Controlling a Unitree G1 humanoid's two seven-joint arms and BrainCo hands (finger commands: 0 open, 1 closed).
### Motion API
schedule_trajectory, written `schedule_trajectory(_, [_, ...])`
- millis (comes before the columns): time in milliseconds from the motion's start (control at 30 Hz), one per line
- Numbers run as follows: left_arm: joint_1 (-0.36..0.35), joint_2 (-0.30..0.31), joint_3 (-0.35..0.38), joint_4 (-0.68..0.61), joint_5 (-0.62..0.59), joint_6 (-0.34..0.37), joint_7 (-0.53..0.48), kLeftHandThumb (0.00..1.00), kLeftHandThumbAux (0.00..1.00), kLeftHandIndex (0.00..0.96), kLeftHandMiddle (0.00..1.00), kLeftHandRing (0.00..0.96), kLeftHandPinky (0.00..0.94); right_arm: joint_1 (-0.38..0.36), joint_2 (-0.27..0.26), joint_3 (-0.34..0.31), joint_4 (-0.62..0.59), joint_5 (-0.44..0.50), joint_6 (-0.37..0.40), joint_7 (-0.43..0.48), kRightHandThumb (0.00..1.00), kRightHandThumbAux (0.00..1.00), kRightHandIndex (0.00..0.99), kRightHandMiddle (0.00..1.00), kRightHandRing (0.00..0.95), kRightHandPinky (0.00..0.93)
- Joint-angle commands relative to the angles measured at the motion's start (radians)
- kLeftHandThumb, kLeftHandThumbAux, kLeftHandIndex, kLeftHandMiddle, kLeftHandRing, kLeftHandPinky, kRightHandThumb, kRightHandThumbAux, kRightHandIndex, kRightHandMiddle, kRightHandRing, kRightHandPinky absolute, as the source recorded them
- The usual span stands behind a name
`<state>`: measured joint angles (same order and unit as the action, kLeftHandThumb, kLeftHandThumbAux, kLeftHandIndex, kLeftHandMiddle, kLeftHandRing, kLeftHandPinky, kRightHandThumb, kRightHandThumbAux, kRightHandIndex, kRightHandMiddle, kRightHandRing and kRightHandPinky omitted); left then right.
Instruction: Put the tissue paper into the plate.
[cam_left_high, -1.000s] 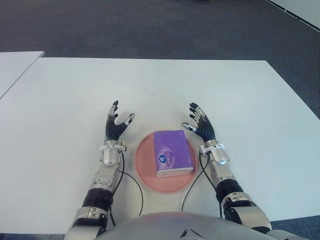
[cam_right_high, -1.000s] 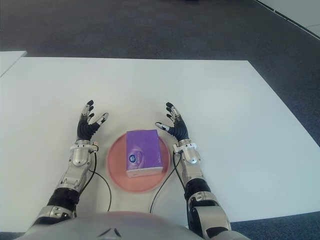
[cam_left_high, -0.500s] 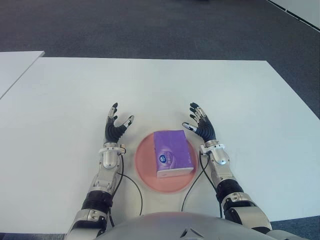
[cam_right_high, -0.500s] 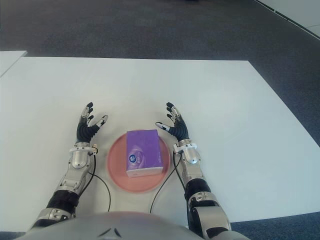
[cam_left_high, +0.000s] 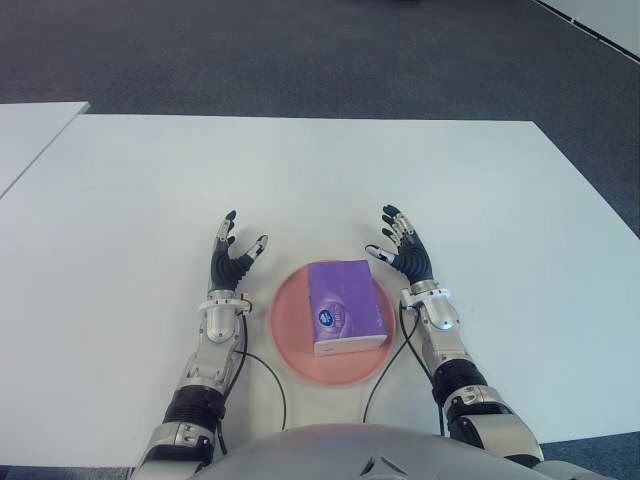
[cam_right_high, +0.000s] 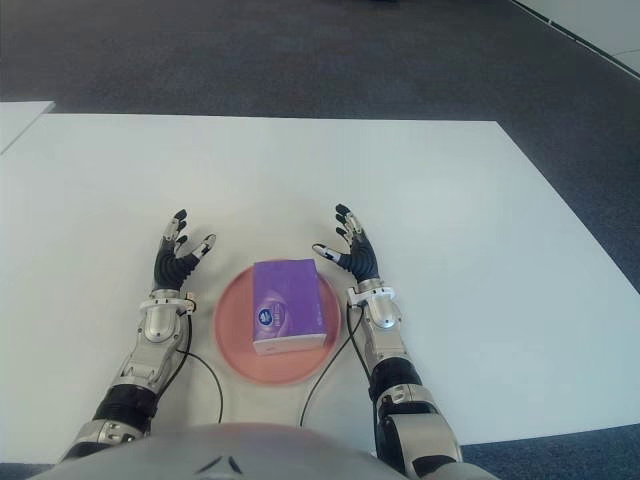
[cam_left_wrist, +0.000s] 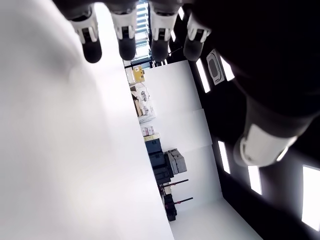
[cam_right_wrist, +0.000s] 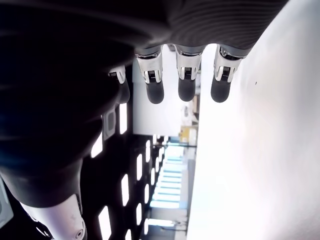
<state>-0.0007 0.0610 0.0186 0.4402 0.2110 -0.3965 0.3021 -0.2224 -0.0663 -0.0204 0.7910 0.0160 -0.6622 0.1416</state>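
Note:
A purple tissue paper pack (cam_left_high: 345, 305) lies flat in the middle of a round pink plate (cam_left_high: 290, 340) near the table's front edge. My left hand (cam_left_high: 232, 258) is just left of the plate, fingers spread and holding nothing. On the other side of the plate is my right hand (cam_left_high: 400, 250), likewise open with its fingers (cam_right_wrist: 155, 82) splayed. Neither hand touches the pack or the plate. The left wrist view shows straight fingertips (cam_left_wrist: 127, 42) and nothing between them.
The white table (cam_left_high: 330, 170) stretches wide beyond the hands. A second white table (cam_left_high: 30, 130) shows at the far left. Black cables (cam_left_high: 265, 375) run along both forearms by the plate. Dark carpet lies past the table's far edge.
My left hand has drawn back a little toward me. The right hand, the pack and the plate have stayed where they were.

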Motion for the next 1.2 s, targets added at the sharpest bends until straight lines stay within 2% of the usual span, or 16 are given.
schedule_trajectory(33, [0.017,-0.009,-0.005,0.016,-0.004,0.003,-0.005,0.0,0.6,0.0,0.0,0.0,0.0,0.119,0.022,0.002,0.065,-0.01,0.017,-0.016,0.0,0.787,0.017,0.0,0.0,0.0])
schedule_trajectory(200, [0.024,-0.009,-0.005,0.015,-0.01,-0.008,-0.012,0.0,0.594,0.0,0.0,0.0,0.0,0.124,0.034,-0.008,0.058,-0.019,-0.002,-0.068,0.0,0.776,0.005,0.0,0.0,0.0])
schedule_trajectory(400, [0.037,-0.01,-0.008,0.012,-0.017,-0.03,-0.022,0.0,0.576,0.0,0.0,0.0,0.0,0.131,0.047,-0.011,0.058,-0.048,-0.044,-0.164,0.0,0.713,0.0,0.0,0.0,0.0])
schedule_trajectory(567, [0.046,-0.01,-0.008,0.007,-0.025,-0.039,-0.032,0.0,0.573,0.0,0.0,0.0,0.0,0.138,0.055,-0.007,0.055,-0.058,-0.063,-0.206,0.017,0.651,0.0,0.0,0.0,0.0])
schedule_trajectory(800, [0.06,-0.014,-0.008,-0.003,-0.027,-0.044,-0.04,0.0,0.58,0.0,0.0,0.0,0.0,0.147,0.061,-0.001,0.032,-0.055,-0.039,-0.225,0.048,0.572,0.0,0.0,0.0,0.0])
schedule_trajectory(1200, [0.069,-0.015,-0.005,-0.003,-0.022,-0.043,-0.043,0.0,0.597,0.0,0.0,0.0,0.0,0.166,0.067,0.006,-0.008,-0.059,-0.027,-0.23,0.05,0.529,0.0,0.0,0.0,0.0])
